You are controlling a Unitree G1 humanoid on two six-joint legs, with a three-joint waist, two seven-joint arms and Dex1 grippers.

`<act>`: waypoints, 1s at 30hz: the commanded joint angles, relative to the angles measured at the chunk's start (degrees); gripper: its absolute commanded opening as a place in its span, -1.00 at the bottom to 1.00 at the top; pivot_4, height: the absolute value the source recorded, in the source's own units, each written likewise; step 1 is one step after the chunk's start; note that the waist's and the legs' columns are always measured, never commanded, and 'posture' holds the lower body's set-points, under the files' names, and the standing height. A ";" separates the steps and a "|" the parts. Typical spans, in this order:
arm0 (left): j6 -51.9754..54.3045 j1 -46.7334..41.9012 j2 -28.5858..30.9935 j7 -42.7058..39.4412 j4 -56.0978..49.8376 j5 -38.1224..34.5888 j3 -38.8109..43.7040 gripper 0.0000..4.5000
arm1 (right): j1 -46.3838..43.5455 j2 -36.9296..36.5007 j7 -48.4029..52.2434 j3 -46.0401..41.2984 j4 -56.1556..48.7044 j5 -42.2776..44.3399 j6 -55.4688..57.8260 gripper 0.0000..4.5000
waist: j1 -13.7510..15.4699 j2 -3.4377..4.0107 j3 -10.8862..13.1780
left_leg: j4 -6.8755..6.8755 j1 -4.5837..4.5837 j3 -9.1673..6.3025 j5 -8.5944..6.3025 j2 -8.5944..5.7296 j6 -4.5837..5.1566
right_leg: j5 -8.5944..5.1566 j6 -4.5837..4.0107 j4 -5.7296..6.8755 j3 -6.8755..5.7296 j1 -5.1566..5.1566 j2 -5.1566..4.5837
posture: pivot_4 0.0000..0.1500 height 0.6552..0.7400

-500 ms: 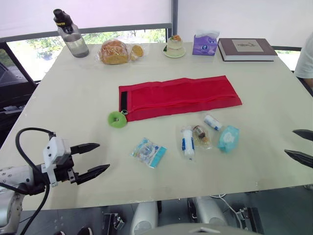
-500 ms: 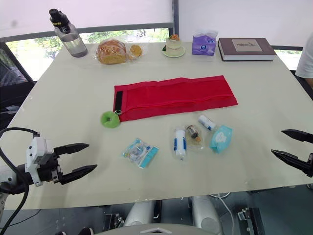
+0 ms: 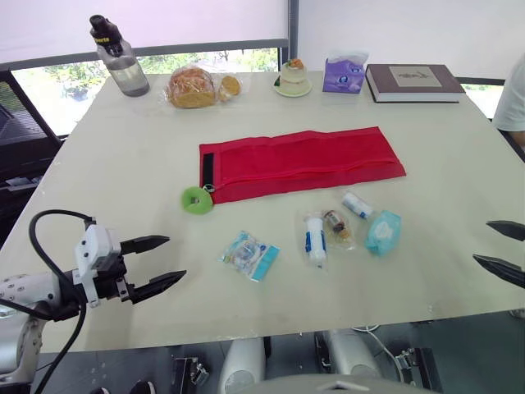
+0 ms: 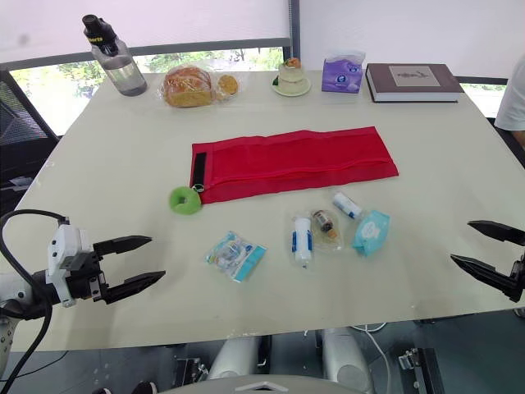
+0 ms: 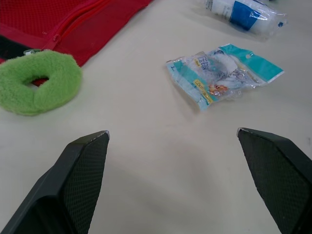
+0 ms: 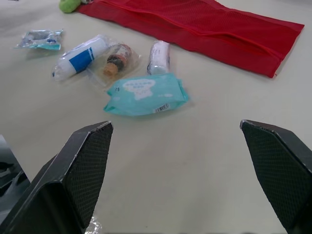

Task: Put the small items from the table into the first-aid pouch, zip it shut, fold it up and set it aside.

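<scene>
**First-aid pouch (image 3: 302, 162) unfolded at mid-table, small items loose in front**

Lies flat and full-length on the table (image 3: 123, 164), with a black strip at its left end and a green fluffy ring (image 3: 197, 199) touching that near corner. Cannot tell whether the zip along it is open or closed. Cannot read any print on the wrapped items.

Cut off at the picture's right edge: the right gripper (image 4: 460, 241), fingers spread wide and holding nothing, near the teal wipes pack (image 3: 383, 231). Grouped just left of that pack: a small white roll (image 3: 356, 204), a brown bottle (image 3: 337, 226) in clear wrap, a white-and-blue tube (image 3: 314, 239). Further left, alone: a teal-and-clear packet (image 3: 249, 255), nearest the left gripper (image 3: 175, 257), likewise spread wide and empty by the near left corner.

Lined up along the far edge, well apart from the pouch: water bottle (image 3: 119, 57), bagged bread (image 3: 193, 88), dessert on a plate (image 3: 293, 79), tissue box (image 3: 343, 74), book (image 3: 413, 82). Partly out of frame at far right: a person's white sleeve (image 3: 513, 98).
</scene>
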 commanded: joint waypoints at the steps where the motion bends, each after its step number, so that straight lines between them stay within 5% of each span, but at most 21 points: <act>1: -0.18 -0.22 -0.09 -0.10 -1.02 -1.52 0.67 1.00 | -0.23 -0.08 0.92 -3.04 -0.97 1.67 -0.03 0.98 | 0.00 0.00 0.00 | 0.00 0.00 0.00 0.00 0.00 0.00 | 0.00 0.00 0.00 0.00 0.00 0.00 | 1.00 1.00; 16: 8.29 -4.65 -2.02 7.42 -6.70 -2.87 -6.98 1.00 | -1.23 4.53 -8.44 2.94 -23.51 9.55 9.80 0.98 | 0.13 0.00 0.00 | 0.00 -0.04 -0.05 0.00 0.00 0.00 | 0.01 0.02 0.00 -0.03 0.01 0.09 | 1.00 1.00; 30: 31.29 -16.13 -1.51 14.23 -6.17 -6.72 -16.92 1.00 | -2.91 6.58 -13.77 11.46 -35.41 9.50 10.89 0.98 | 0.15 -0.02 0.00 | 0.05 -0.07 -0.15 0.00 -0.06 0.00 | 0.04 0.07 0.02 -0.11 0.02 0.21 | 1.00 1.00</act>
